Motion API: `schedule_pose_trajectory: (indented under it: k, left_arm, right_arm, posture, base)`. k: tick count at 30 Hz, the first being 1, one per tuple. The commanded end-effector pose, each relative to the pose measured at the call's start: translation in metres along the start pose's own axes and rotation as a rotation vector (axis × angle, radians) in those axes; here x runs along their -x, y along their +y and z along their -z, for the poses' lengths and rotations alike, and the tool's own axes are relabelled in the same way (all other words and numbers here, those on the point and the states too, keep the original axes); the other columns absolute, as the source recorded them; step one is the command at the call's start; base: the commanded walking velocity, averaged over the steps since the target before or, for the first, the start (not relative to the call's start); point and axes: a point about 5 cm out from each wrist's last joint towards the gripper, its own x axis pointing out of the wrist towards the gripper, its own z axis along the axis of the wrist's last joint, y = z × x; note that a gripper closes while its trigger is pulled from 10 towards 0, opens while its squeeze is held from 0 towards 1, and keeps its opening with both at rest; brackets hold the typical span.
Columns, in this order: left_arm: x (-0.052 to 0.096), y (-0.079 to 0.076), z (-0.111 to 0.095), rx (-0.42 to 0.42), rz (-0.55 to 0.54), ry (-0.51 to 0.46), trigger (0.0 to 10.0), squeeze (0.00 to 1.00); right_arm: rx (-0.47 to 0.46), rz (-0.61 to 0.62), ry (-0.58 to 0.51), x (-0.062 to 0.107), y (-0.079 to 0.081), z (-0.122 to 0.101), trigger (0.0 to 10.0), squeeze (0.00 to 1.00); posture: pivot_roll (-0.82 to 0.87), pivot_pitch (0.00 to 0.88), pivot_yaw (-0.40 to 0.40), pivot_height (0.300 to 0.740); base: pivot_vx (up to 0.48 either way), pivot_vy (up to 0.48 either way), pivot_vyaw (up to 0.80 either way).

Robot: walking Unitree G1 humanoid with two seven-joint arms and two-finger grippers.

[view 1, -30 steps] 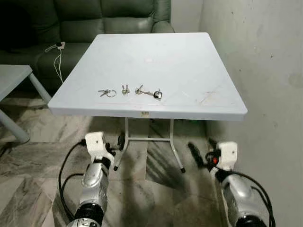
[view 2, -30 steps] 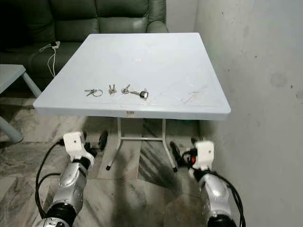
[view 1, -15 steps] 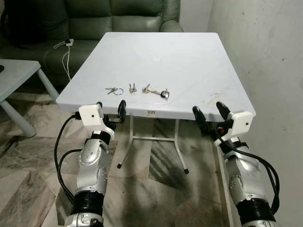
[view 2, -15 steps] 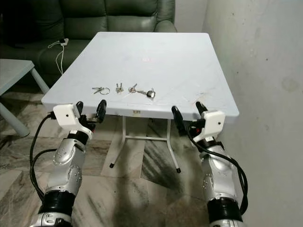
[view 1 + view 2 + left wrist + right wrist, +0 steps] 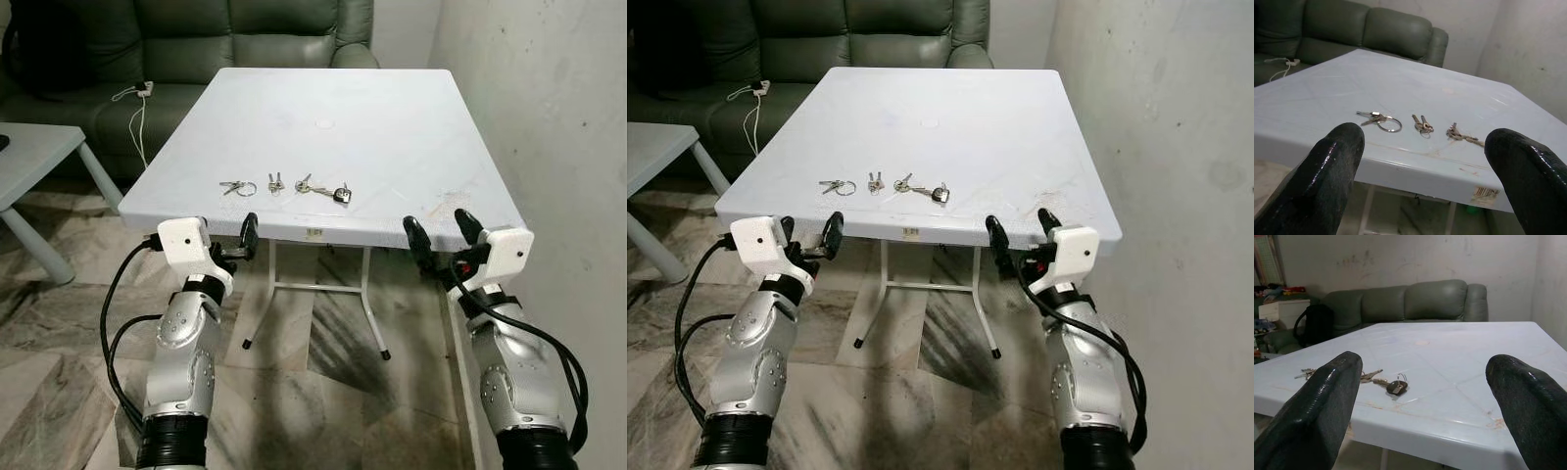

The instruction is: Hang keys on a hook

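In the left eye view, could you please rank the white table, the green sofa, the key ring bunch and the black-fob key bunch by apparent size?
1. White table, largest.
2. Green sofa, cut off by the frame.
3. Black-fob key bunch and key ring bunch: both tiny and near alike, so I would not rank them.

Since a second ago both arms are up from low beside the table legs. The left gripper (image 5: 227, 238) now sits at the near edge of the white table (image 5: 392, 147), fingers spread, in front of the keys (image 5: 284, 185). The right gripper (image 5: 443, 234) is likewise at the near edge toward the right corner, fingers apart. Over the last half second each rises only slightly further. The camera sits about as far from the table as a second ago.
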Motion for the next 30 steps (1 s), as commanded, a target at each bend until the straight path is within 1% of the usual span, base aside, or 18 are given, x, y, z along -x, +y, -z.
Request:
schedule_pose_trajectory:
  k: [1, 3, 6, 30]
  left_arm:
    - [-0.0013, 0.0027, -0.0045, 0.001, -0.016, 0.001, 10.0, 0.00]
    - [-0.0013, 0.0028, -0.0044, 0.014, -0.019, 0.004, 10.0, 0.00]
    - [-0.0010, 0.0027, -0.0044, 0.008, -0.019, 0.007, 10.0, 0.00]
    - [-0.0038, 0.0008, -0.0065, 0.025, -0.012, 0.018, 10.0, 0.00]
  right_arm:
    - [0.013, -0.003, -0.001, -0.0007, 0.0007, -0.0038, 10.0, 0.00]
    - [0.014, -0.003, 0.002, -0.0002, 0.0008, -0.0040, 10.0, 0.00]
    - [0.017, -0.003, 0.007, 0.0004, 0.0006, -0.0041, 10.0, 0.00]
    - [0.024, -0.014, 0.029, 0.0018, 0.0018, -0.0057, 10.0, 0.00]
  posture:
    - [-0.06, 0.000, -0.007, 0.740]
    - [-0.06, 0.000, -0.007, 0.740]
    - [-0.06, 0.000, -0.008, 0.740]
    - [-0.07, 0.000, -0.016, 0.740]
  base:
    - [0.000, 0.000, 0.00]
    - [0.000, 0.000, 0.00]
    - [0.000, 0.092, 0.00]
    - [0.000, 0.385, 0.00]
